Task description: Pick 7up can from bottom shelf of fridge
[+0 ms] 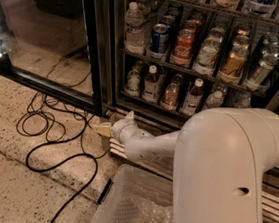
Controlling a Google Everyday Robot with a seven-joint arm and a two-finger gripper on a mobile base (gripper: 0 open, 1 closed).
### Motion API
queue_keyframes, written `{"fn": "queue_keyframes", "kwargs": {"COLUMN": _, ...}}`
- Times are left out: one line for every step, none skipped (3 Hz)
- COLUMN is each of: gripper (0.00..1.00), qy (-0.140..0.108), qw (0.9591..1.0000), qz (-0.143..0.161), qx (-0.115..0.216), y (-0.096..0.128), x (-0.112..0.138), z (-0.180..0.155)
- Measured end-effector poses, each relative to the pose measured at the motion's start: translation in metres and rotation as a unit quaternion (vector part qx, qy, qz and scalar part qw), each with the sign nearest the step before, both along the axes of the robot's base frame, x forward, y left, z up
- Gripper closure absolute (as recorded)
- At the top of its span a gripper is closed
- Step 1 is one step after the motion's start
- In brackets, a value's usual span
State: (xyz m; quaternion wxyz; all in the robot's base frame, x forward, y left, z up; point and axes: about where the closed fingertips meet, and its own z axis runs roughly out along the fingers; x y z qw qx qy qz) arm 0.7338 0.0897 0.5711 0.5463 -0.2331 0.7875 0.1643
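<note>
The claw point(114, 121) sits low at the near left corner of the fridge point(100, 43), just outside the open doorway and below the level of the bottom shelf point(146, 105). Its two pale fingers point(129, 115) are spread apart, one pointing up and the other left, with nothing between them. Behind it the white arm point(222, 183) runs right and nearer, filling much of the view.

The 7up can point(133, 81) appears to be the short green and silvery item at the left end of the bottom shelf, upright, up and slightly right of the claw and well apart from it. Just to its right stand brown white-capped bottles point(152, 81). A blue can point(159, 35) and a red can point(184, 43) sit on the rack above.

I judge this to be the approach step: nothing has been grasped and the claw has not entered the fridge. The next move calls for raising the claw to shelf height, turning the fingers to face the far side, and sliding in along the left row so they straddle the can without knocking the neighbouring bottle or catching the rack above.

A black cable point(50, 141) loops on the floor to the left, and a clear plastic bin point(133, 208) lies nearest, under the arm.
</note>
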Motion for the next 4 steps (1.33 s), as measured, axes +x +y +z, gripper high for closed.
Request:
{"fn": "queue_keyframes", "kwargs": {"gripper": 0.0, "qy": -0.008, "qw": 0.9999, "qz": 0.003, "qx": 0.006, "y": 0.004, "x": 0.006, "z": -0.001}}
{"fn": "queue_keyframes", "kwargs": {"gripper": 0.0, "qy": -0.038, "qw": 0.9988, "qz": -0.026, "qx": 0.016, "y": 0.005, "x": 0.035, "z": -0.004}}
{"fn": "queue_keyframes", "kwargs": {"gripper": 0.03, "qy": -0.068, "qw": 0.9944, "qz": -0.079, "qx": 0.019, "y": -0.006, "x": 0.064, "z": -0.003}}
{"fn": "queue_keyframes", "kwargs": {"gripper": 0.06, "qy": -0.085, "qw": 0.9885, "qz": -0.123, "qx": 0.02, "y": -0.02, "x": 0.081, "z": -0.002}}
